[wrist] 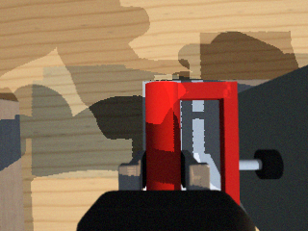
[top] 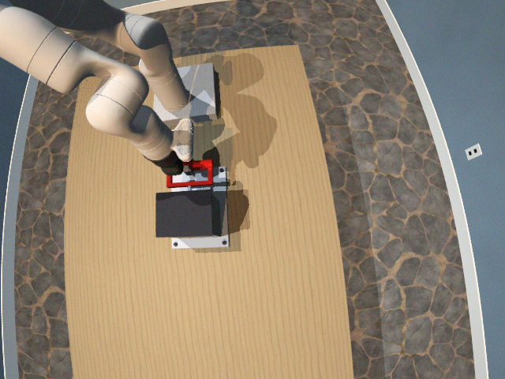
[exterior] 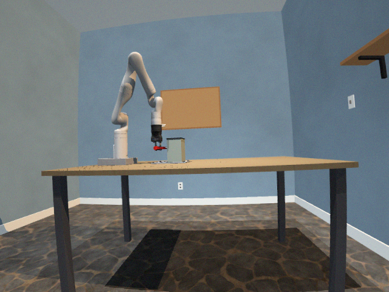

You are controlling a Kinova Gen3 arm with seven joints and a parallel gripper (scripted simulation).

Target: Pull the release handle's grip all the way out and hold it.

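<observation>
This is a plain room arranged as a small test space. The walls (exterior: pixel 251 62) are painted blue and the floor (exterior: pixel 219 257) is of dark stone pattern. A cork board (exterior: pixel 190 107) hangs on the back wall, a wooden shelf (exterior: pixel 367 50) on the right one — both bare. In the middle stands a wooden tabletop (exterior: pixel 251 163) on dark legs, with a robot arm (exterior: pixel 132 81) bolted on it.

The arm (exterior: pixel 132 81) is rising from its base, folding at a high elbow and descending so that the wrist is pointing straight down. The end effector (wrist: pixel 164 173) is hanging vertically, its two fingers closing on the red grip bar (wrist: pixel 163 135) from either side, pads touching the bar, with the dark end-effector body directly above.
</observation>
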